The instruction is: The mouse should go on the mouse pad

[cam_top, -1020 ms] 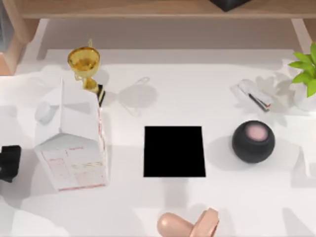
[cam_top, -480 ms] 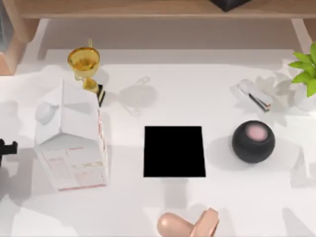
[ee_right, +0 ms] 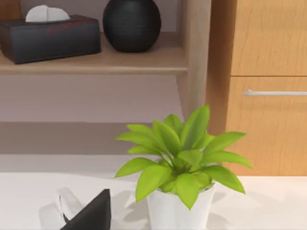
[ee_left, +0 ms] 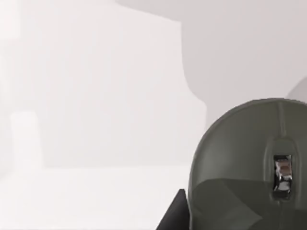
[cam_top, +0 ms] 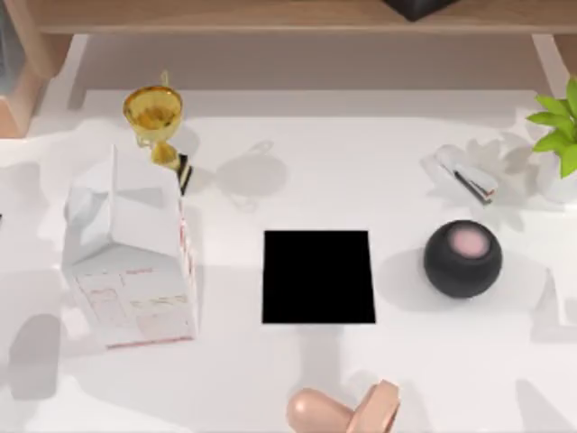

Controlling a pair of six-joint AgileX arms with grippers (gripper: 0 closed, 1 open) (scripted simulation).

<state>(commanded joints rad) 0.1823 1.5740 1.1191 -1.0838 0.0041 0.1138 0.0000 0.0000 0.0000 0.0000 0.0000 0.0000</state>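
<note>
The mouse [ee_left: 249,163] looms close in the left wrist view, olive-grey with a small shiny scroll wheel, over a white surface. One dark fingertip [ee_left: 173,215] of my left gripper shows right beside the mouse's edge; whether the fingers hold it is unclear. The mouse pad [cam_top: 318,276] is a flat black rectangle at the middle of the table, with nothing on it. In the right wrist view, a dark fingertip [ee_right: 91,213] of my right gripper points toward a potted plant [ee_right: 180,167].
A white carton [cam_top: 131,257] stands left of the pad with a gold trophy [cam_top: 155,117] behind it. A black ball with a pink top [cam_top: 462,258] sits right of the pad. A stapler [cam_top: 464,173] and a pink object [cam_top: 347,411] lie nearby.
My left gripper slid from the top view's left side out past its left edge. The pad, carton and ball have not moved.
</note>
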